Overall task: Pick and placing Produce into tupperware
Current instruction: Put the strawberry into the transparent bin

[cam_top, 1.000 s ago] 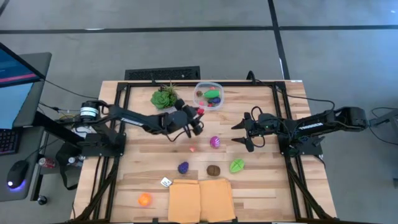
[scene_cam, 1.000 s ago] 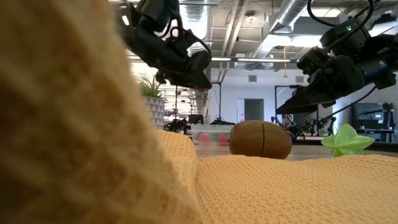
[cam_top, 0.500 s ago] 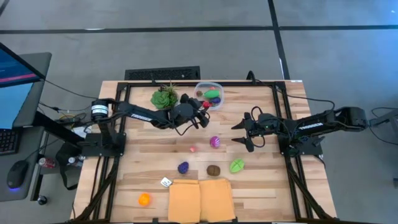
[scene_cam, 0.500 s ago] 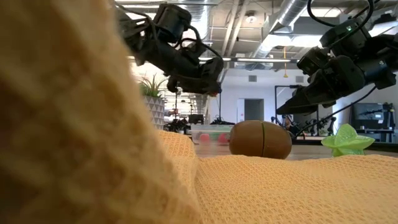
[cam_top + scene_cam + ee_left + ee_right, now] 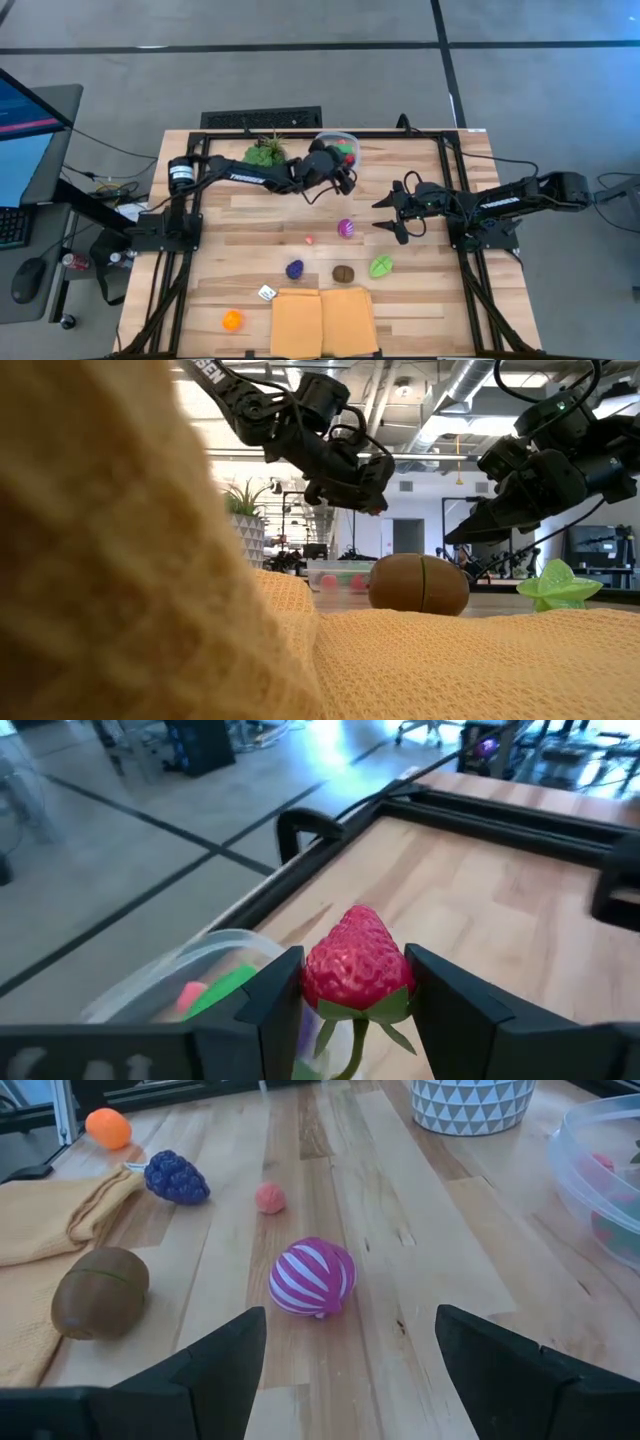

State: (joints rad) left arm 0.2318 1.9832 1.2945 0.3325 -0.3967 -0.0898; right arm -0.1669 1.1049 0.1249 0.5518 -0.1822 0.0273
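Note:
My left gripper (image 5: 343,175) is shut on a red toy strawberry (image 5: 356,963), raised over the near edge of the clear tupperware (image 5: 337,148), which holds green, pink and red pieces. The tupperware's rim also shows in the left wrist view (image 5: 190,970). My right gripper (image 5: 393,213) is open and empty, above the table right of a pink striped ball (image 5: 312,1276). A small pink ball (image 5: 310,239), purple grapes (image 5: 294,269), a brown piece (image 5: 343,273), a green piece (image 5: 380,266) and an orange piece (image 5: 232,320) lie on the table. My left gripper pinches the strawberry's two sides (image 5: 318,982) between its two fingers. The strawberry's pointed tip faces away from the wrist and its green leaves (image 5: 350,1015) hang toward it. The strawberry is lifted clear of the table, above the tupperware's rim.
A leafy plant (image 5: 263,154) in a white patterned pot (image 5: 470,1102) stands left of the tupperware. A yellow cloth (image 5: 322,320) lies at the near edge, with a small white object (image 5: 267,293) beside it. A black frame (image 5: 190,200) borders the table.
My left gripper has carried the strawberry toward the table's far right, from beside the plant to the tupperware, staying shut on it. My right gripper has kept still.

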